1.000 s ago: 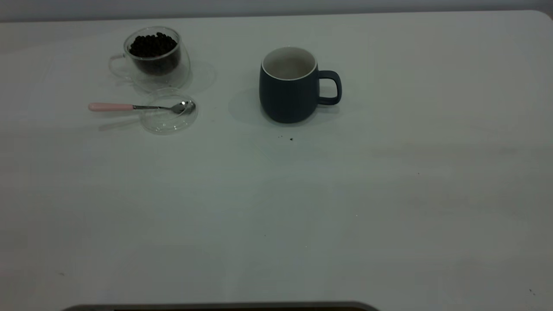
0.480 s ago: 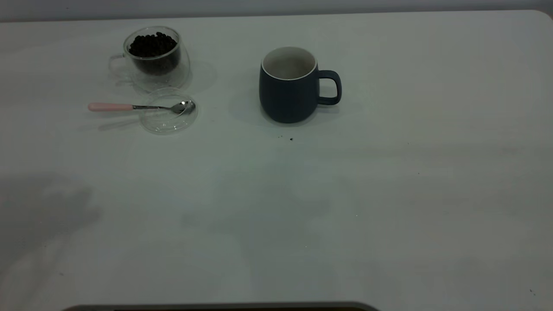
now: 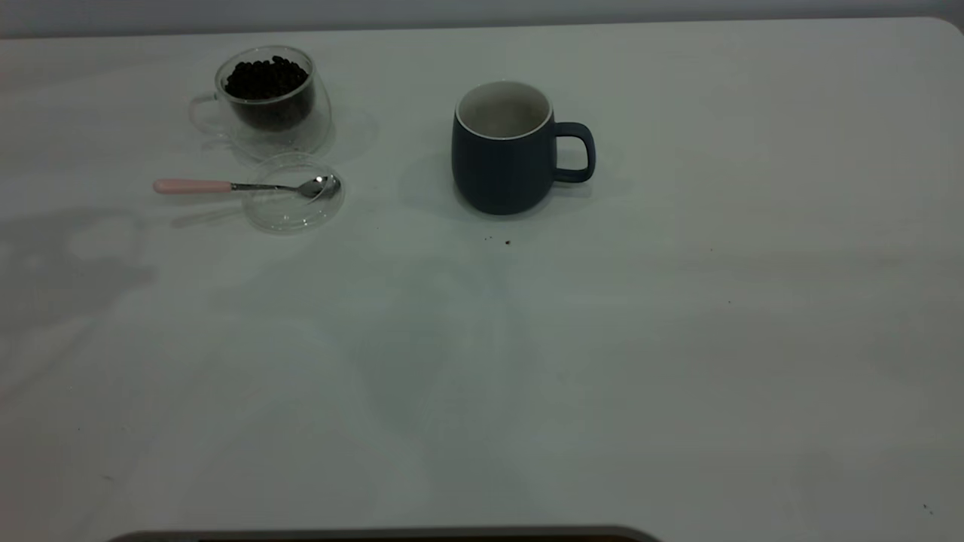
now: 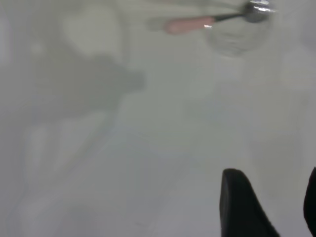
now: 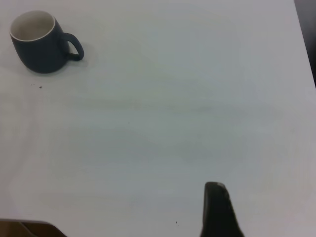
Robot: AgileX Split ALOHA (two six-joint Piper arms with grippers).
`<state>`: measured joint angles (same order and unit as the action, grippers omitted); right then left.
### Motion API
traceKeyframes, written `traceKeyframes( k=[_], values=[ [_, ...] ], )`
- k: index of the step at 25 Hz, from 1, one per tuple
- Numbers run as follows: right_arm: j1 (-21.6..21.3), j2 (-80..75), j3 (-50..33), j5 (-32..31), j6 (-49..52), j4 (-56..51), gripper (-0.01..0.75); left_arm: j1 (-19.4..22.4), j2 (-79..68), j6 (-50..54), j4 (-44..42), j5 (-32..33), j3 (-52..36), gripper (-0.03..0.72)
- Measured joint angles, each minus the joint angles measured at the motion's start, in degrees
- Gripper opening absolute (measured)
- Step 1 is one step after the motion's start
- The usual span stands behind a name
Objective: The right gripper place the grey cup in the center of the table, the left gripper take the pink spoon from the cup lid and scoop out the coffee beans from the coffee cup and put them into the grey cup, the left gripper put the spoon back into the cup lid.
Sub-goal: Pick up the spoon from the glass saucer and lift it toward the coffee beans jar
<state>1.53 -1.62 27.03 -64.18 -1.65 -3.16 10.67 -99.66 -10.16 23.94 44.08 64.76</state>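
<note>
The grey cup (image 3: 501, 162) stands upright near the table's (image 3: 602, 376) far middle, handle to the right; it also shows in the right wrist view (image 5: 37, 47). The coffee cup (image 3: 267, 102) with coffee beans (image 3: 265, 77) stands at the far left. In front of it the pink spoon (image 3: 226, 186) lies with its bowl on the cup lid (image 3: 294, 203). Neither gripper shows in the exterior view. My left gripper (image 4: 274, 173) is open and empty, above bare table short of the spoon (image 4: 197, 23) and lid (image 4: 237, 37). One of my right gripper's fingers (image 5: 217, 207) shows, far from the grey cup, holding nothing.
A few dark specks (image 3: 506, 242) lie just in front of the grey cup. An arm's shadow (image 3: 68, 263) falls on the table's left side. A dark edge (image 3: 376, 536) runs along the near side of the table.
The shadow on the table's left side has moved farther up toward the spoon. The cups, lid and spoon have not moved.
</note>
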Motion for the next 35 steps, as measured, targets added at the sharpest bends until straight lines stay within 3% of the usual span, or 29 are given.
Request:
traceKeyframes(
  k=[6,10,15,21,28,35],
  values=[
    [0.00,0.00,0.00,0.00,0.00,0.00,0.507,9.22,-10.84,-5.64,1.84,-1.56,0.98,0.375],
    [0.00,0.00,0.00,0.00,0.00,0.00,0.507,11.79,-18.10,-16.23,10.22,-2.41,1.80,0.375],
    [0.00,0.00,0.00,0.00,0.00,0.00,0.507,11.90,-25.49,-30.48,20.43,-3.26,5.81,0.445],
    [0.00,0.00,0.00,0.00,0.00,0.00,0.507,11.90,-33.35,-32.93,24.36,-2.89,13.63,0.539],
    [0.00,0.00,0.00,-0.02,0.00,0.00,0.507,11.90,-42.75,-35.02,28.27,5.34,22.91,0.548],
    [0.00,0.00,0.00,-0.02,0.00,0.00,0.507,11.40,-46.47,-40.36,32.54,7.56,25.62,0.548]
  ],
)
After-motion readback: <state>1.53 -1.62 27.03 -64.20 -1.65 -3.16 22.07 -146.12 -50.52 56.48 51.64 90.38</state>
